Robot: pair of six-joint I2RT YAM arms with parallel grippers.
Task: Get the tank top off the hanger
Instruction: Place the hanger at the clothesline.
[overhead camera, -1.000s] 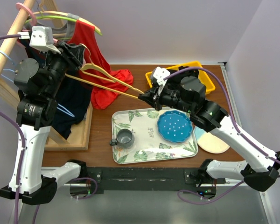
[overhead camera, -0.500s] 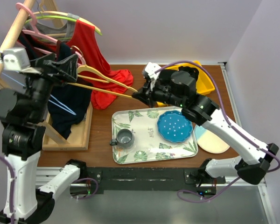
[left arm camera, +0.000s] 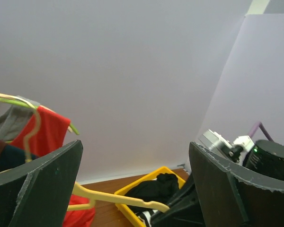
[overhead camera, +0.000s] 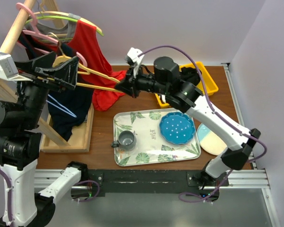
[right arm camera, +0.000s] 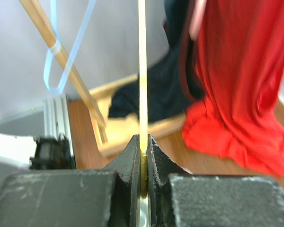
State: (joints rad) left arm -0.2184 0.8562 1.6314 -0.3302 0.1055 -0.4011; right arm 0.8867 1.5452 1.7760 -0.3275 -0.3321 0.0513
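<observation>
Over the worktop, my right gripper is clenched on the pale hanger. My left gripper gapes wide around it, beside the red tank top.

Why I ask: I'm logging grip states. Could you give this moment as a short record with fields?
left gripper: open, fingers wide apart
right gripper: shut on the thin bar of the yellow hanger
red garment: hangs at the rack, lower end pooled on the table
tray: holds the blue plate and grey cup
yellow bin: dark cloth inside
</observation>
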